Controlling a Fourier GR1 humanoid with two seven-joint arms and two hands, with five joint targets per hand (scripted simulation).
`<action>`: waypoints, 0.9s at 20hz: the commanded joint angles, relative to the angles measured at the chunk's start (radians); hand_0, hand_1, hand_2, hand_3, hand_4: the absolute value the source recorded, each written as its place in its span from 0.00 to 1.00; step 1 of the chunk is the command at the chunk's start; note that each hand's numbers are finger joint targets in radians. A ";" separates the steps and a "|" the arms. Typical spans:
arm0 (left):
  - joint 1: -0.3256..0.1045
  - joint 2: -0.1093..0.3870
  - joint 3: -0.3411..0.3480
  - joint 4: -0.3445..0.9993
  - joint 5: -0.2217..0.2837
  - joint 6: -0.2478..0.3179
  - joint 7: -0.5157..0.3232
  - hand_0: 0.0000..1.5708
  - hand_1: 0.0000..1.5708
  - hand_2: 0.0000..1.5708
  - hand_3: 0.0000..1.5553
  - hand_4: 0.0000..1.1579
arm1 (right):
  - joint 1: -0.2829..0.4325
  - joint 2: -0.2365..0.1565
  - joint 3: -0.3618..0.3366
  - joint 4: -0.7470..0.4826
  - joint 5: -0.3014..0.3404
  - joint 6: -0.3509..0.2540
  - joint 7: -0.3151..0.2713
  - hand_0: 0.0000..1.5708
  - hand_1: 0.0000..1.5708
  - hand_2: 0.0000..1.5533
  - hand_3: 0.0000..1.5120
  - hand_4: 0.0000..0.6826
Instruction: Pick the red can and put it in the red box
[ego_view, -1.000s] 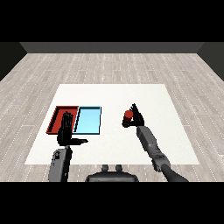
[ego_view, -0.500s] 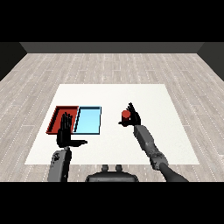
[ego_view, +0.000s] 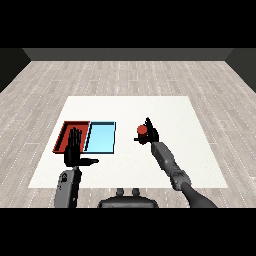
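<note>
1. One red can (ego_view: 142, 131) on show: small, bright red, with a brighter top face; no label can be made out on it.
2. It sits right of the table's (ego_view: 200, 165) middle, well clear of every edge and well apart from both trays.
3. The right hand (ego_view: 149, 134) is on it, black fingers and thumb curled round the can's right side, one finger sticking up behind it.
4. Whether the can rests on the table or is held just above it, I cannot tell.
5. Two trays, side by side and touching, in the left half of the table: one red tray (ego_view: 64, 134) nearer the left edge, one light blue tray (ego_view: 101, 138) on its right.
6. The left hand (ego_view: 75, 151) stands upright over the red tray's near edge, fingers straight and together, thumb stretched out to the right, holding nothing.
7. Two grey forearms come in over the near edge.
</note>
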 joint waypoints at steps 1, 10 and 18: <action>0.017 0.007 -0.012 -0.052 0.004 -0.002 0.046 0.00 0.00 0.00 0.00 0.00 | 0.018 0.009 0.025 0.028 0.037 -0.106 -0.046 0.89 0.89 0.91 0.91 0.43; 0.016 0.036 0.045 -0.009 0.040 -0.031 0.000 0.00 0.00 0.00 0.00 0.00 | -0.070 0.010 0.043 0.075 0.071 -0.223 0.028 0.98 0.98 0.95 0.94 0.84; -0.002 -0.009 -0.018 -0.018 -0.018 0.017 0.019 0.00 0.00 0.00 0.00 0.00 | -0.083 0.004 0.039 0.109 0.102 -0.217 0.025 0.97 0.97 0.95 0.93 0.80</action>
